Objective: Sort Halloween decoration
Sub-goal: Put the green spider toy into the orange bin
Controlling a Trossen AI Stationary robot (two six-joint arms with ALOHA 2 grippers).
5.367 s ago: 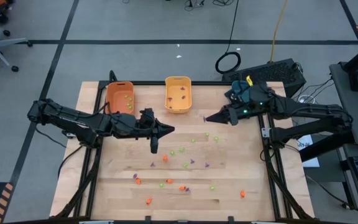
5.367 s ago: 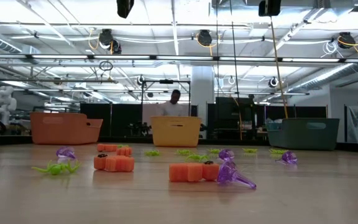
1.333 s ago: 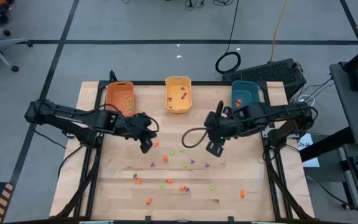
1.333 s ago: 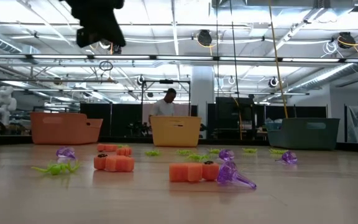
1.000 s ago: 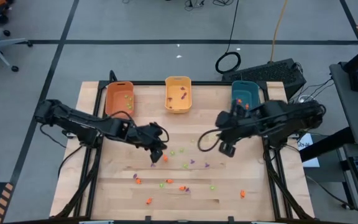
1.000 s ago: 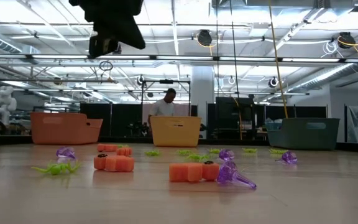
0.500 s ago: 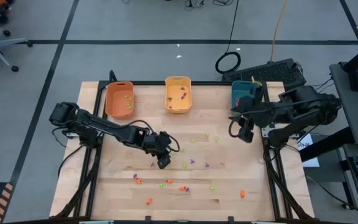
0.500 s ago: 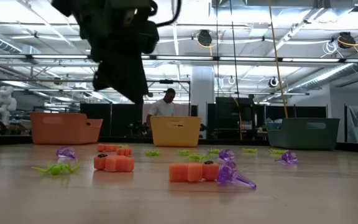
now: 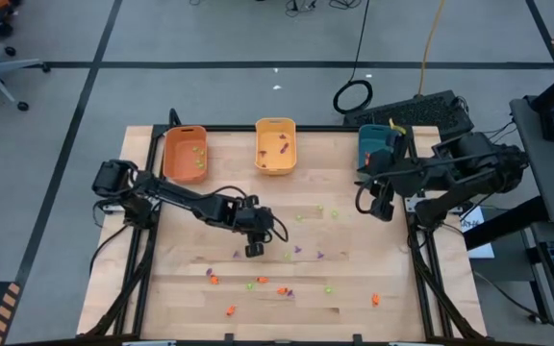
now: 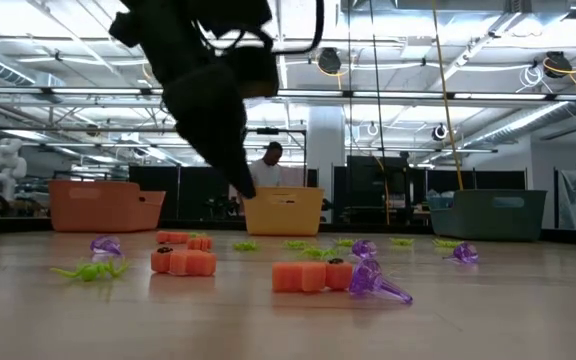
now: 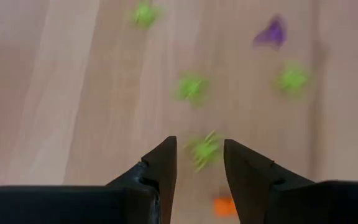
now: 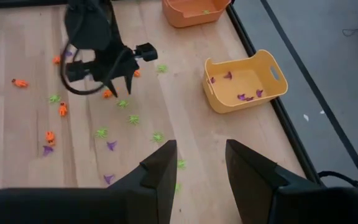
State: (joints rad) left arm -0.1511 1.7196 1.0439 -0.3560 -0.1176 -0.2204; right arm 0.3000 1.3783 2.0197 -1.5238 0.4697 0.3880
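Tiny orange, light green and purple Halloween decorations [image 9: 287, 256] lie scattered over the middle and near part of the wooden table. My left gripper [image 9: 255, 250] hangs open, slanting down, a little above the table's middle. In the left wrist view a green trinket [image 11: 204, 149] lies on the wood below the gap between its fingertips [image 11: 199, 142], with an orange one [image 11: 224, 206] beside it. My right gripper [image 9: 381, 204] hovers open and empty high over the table's right side, near the teal bin [image 9: 378, 144].
Along the far edge stand the orange bin [image 9: 185, 154] holding green trinkets, the yellow bin [image 9: 275, 146] holding purple ones, and the teal bin. In the low view, orange pieces [image 10: 311, 276] and a purple piece [image 10: 376, 284] lie close to the near edge.
My left gripper has come down toward the table's middle and near side, over the scattered trinkets, and has rolled at the wrist. My right gripper has drawn away from the table's middle toward the right edge and the teal bin, then kept still.
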